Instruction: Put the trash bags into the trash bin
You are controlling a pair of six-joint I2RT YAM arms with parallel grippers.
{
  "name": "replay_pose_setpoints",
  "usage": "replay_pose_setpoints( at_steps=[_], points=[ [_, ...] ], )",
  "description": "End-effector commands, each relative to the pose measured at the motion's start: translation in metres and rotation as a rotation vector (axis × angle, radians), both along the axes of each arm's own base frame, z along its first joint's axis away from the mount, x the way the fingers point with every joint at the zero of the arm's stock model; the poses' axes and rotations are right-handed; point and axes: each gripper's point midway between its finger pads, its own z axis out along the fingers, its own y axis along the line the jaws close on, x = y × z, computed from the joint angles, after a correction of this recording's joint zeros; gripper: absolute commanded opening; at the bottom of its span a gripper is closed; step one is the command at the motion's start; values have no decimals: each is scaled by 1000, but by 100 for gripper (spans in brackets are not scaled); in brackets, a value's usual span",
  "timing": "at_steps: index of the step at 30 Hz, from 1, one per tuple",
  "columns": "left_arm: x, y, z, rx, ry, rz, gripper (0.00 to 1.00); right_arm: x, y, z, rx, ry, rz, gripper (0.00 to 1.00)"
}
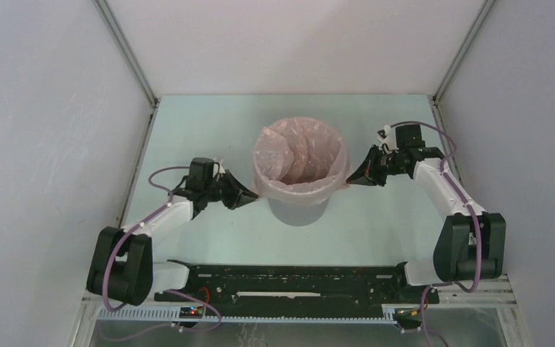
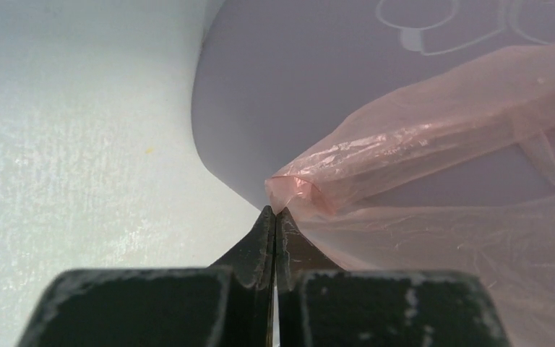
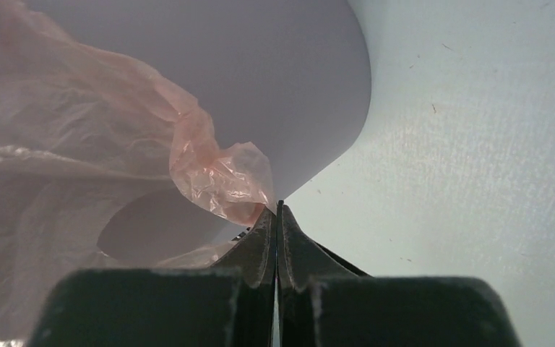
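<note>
The round grey trash bin [image 1: 300,210] stands upright at the table's middle. The pale-pink trash bag [image 1: 300,155] lines it, its mouth open and its edge folded down over the rim. My left gripper [image 1: 249,195] is at the bin's left side, just below the rim, shut on the bag's edge. In the left wrist view the film [image 2: 419,137] runs taut across the bin wall [image 2: 296,94] to my closed fingertips [image 2: 274,211]. My right gripper [image 1: 350,178] is at the bin's right side, shut on a crumpled bit of the bag [image 3: 220,177] against the bin wall [image 3: 260,72].
The pale green tabletop [image 1: 209,130] is enclosed by white walls on the left, back and right. A black rail [image 1: 296,278] with the arm bases runs along the near edge.
</note>
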Motion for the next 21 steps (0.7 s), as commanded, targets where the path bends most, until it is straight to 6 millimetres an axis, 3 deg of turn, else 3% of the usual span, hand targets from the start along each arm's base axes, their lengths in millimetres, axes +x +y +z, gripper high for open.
replay_pose_setpoints(
  at_steps=[1, 5, 11, 16, 21],
  points=[
    [3, -12, -7, 15, -11, -69, 0, 0, 4, -13, -66, -30, 53, 0],
    [3, -21, -18, 53, 29, -122, 0, 3, 5, -25, -95, -19, 68, 0],
    [7, -18, -43, 133, 88, -147, 0, 11, 3, -54, -146, 29, 70, 0],
    [10, -14, -45, 183, 76, -169, 0, 13, -4, -78, -222, 66, 66, 0],
    [13, -6, -43, 254, 61, -190, 0, 14, -13, -87, -320, 57, 88, 0]
  ],
)
